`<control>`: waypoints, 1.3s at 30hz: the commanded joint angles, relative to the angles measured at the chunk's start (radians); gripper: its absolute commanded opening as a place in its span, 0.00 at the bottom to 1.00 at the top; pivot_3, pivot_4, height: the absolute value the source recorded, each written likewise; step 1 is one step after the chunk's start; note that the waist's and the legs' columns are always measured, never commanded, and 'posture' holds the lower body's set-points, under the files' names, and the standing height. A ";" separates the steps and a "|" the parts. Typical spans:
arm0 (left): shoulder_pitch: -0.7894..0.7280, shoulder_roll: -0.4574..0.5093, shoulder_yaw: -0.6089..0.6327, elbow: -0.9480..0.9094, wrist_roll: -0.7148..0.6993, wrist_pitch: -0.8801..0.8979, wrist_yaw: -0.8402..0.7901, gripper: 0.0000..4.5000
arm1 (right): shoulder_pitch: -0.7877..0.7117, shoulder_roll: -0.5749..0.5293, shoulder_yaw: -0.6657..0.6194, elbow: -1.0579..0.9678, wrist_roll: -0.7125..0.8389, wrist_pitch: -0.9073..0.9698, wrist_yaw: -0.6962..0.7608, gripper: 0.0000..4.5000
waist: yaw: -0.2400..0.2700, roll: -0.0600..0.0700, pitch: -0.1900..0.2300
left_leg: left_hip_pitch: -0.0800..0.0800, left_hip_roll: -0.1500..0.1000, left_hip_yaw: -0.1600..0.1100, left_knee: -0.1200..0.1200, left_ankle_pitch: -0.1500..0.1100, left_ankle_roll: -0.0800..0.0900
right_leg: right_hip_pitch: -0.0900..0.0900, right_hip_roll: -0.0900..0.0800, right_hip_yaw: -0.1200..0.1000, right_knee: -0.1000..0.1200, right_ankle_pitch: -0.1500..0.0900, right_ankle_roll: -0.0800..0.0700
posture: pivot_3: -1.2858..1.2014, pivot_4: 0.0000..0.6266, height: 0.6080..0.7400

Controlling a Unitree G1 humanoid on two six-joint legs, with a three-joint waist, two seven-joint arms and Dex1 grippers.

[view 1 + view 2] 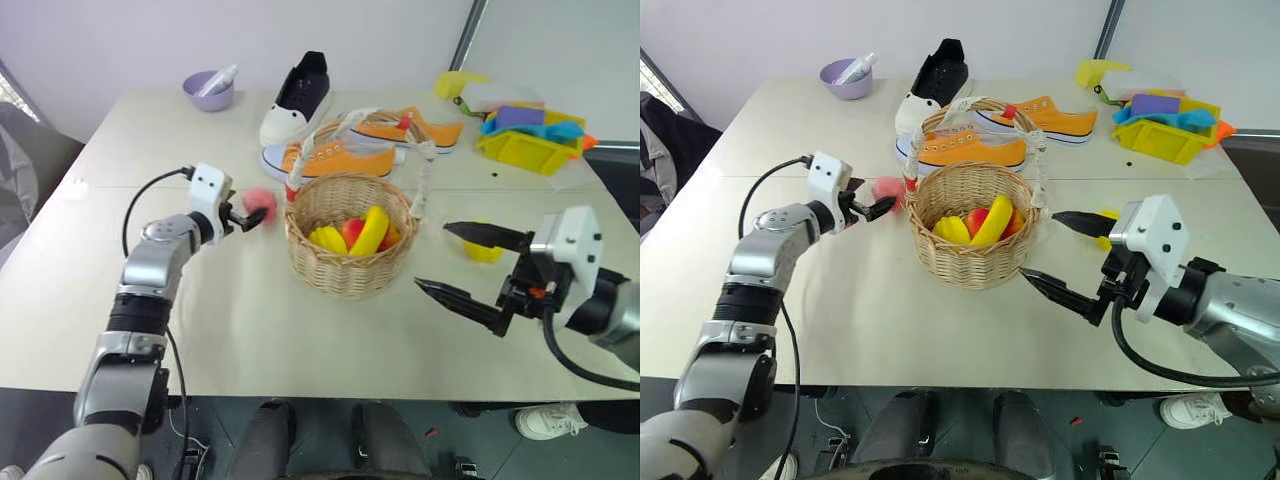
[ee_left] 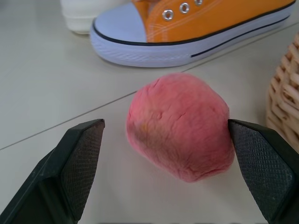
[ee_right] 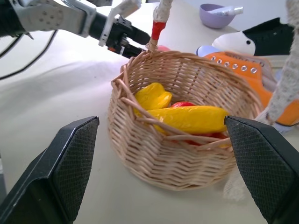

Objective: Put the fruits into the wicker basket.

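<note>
head views: the peach [image 1: 260,203] lies on the bench [image 1: 240,330] just left of the basket [image 1: 349,235], with the left gripper [image 1: 250,216] at it, jaws apart. a lemon [image 1: 483,250] sits on the bench right of the basket, behind the right gripper [image 1: 462,262], whose jaws are also wide apart and empty. count: one peach, one lemon, one basket already holding about two yellow pieces and two reddish ones, three shoes behind.

left wrist view: the peach fills the gap between the open fingers [image 2: 74,161], not yet pinched. it looks fuzzy, light and a bit soft, so likely to give under pressure; a hold across its widest middle seems best.

right wrist view: the basket stands upright, stiff woven wall, fruit inside; the open top leaves room to drop more in.
</note>
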 commanded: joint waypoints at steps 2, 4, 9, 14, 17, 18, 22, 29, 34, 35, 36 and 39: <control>-0.020 -0.005 0.014 0.045 0.023 -0.017 0.025 0.81 | 0.003 0.025 0.004 -0.051 0.012 -0.036 -0.015 1.00 | -0.006 0.000 0.000 | 0.000 0.000 0.000 0.000 0.000 0.000 | 0.000 0.001 0.000 0.000 0.000 0.000 | 0.52 0.24 0.86; -0.027 -0.009 0.018 0.062 0.024 -0.022 0.031 0.60 | 0.007 0.032 0.011 -0.064 0.017 -0.037 -0.023 1.00 | -0.005 0.000 0.000 | 0.000 0.001 0.000 0.000 0.000 0.000 | -0.001 0.001 0.000 0.001 0.000 0.000 | 0.52 0.24 0.86; -0.034 -0.011 0.027 0.079 0.018 -0.038 0.031 0.37 | 0.009 0.045 0.042 -0.077 0.013 -0.044 -0.037 1.00 | 0.002 -0.001 0.000 | 0.000 0.000 0.000 0.000 0.000 0.000 | 0.000 0.000 0.000 0.000 0.000 0.000 | 0.52 0.24 0.86; -0.020 -0.001 0.076 0.064 -0.002 -0.064 0.041 0.37 | 0.013 0.042 0.048 -0.075 0.008 -0.050 -0.040 1.00 | 0.002 -0.001 0.000 | 0.000 0.000 0.000 0.000 0.000 0.000 | 0.000 0.000 0.000 0.000 0.000 0.000 | 0.52 0.24 0.86; 0.011 0.015 0.087 -0.013 -0.051 -0.045 -0.048 0.49 | 0.009 0.040 0.056 -0.067 0.001 -0.055 -0.038 1.00 | 0.001 -0.001 0.000 | 0.000 0.000 0.000 0.000 0.000 0.000 | -0.001 0.000 0.000 0.000 0.000 0.000 | 0.52 0.24 0.86; 0.020 0.024 0.083 -0.042 -0.066 -0.027 -0.080 0.55 | 0.007 0.039 0.058 -0.065 0.000 -0.056 -0.038 1.00 | 0.001 -0.001 0.000 | 0.000 0.000 0.000 0.000 0.000 0.000 | -0.001 0.000 0.000 0.000 0.000 0.000 | 0.52 0.24 0.86; 0.034 0.058 0.082 -0.115 -0.091 0.026 -0.132 0.98 | -0.003 0.036 0.060 -0.060 0.002 -0.056 -0.039 1.00 | 0.001 -0.001 0.000 | 0.000 0.000 0.000 0.000 0.000 0.000 | -0.001 0.000 0.000 0.000 0.000 0.000 | 0.52 0.24 0.86; -0.059 0.071 0.043 -0.044 -0.011 0.023 -0.082 0.99 | -0.020 0.032 0.063 -0.058 0.009 -0.049 -0.044 1.00 | 0.003 -0.002 0.001 | 0.000 0.000 0.000 0.000 0.000 0.000 | 0.000 0.000 0.000 0.000 0.000 0.000 | 0.52 0.24 0.86; -0.177 0.046 -0.015 0.121 0.043 -0.027 -0.114 0.99 | -0.043 0.032 0.078 -0.053 0.008 -0.044 -0.050 1.00 | 0.002 -0.003 0.002 | -0.001 -0.001 -0.001 0.001 0.000 0.000 | 0.000 0.000 0.000 0.000 0.000 0.000 | 0.52 0.24 0.86; -0.198 0.040 -0.030 0.152 0.049 -0.034 -0.140 0.99 | -0.046 0.032 0.080 -0.053 0.007 -0.044 -0.050 1.00 | 0.002 -0.003 0.002 | -0.001 -0.001 -0.001 0.001 0.000 0.000 | 0.000 0.000 0.000 0.000 0.000 0.000 | 0.52 0.24 0.86; -0.220 0.037 -0.052 0.184 0.055 -0.023 -0.176 0.99 | -0.049 0.032 0.082 -0.054 0.006 -0.042 -0.054 1.00 | 0.002 -0.003 0.002 | -0.001 -0.003 -0.001 0.001 0.000 0.000 | 0.000 0.000 0.000 0.000 0.000 0.000 | 0.52 0.24 0.86; -0.249 0.040 -0.078 0.230 0.066 -0.011 -0.236 0.99 | -0.051 0.031 0.083 -0.059 0.006 -0.040 -0.064 1.00 | -0.003 -0.003 0.002 | -0.001 -0.005 -0.001 0.001 0.000 0.000 | 0.000 0.000 0.000 0.000 0.000 0.001 | 0.52 0.24 0.86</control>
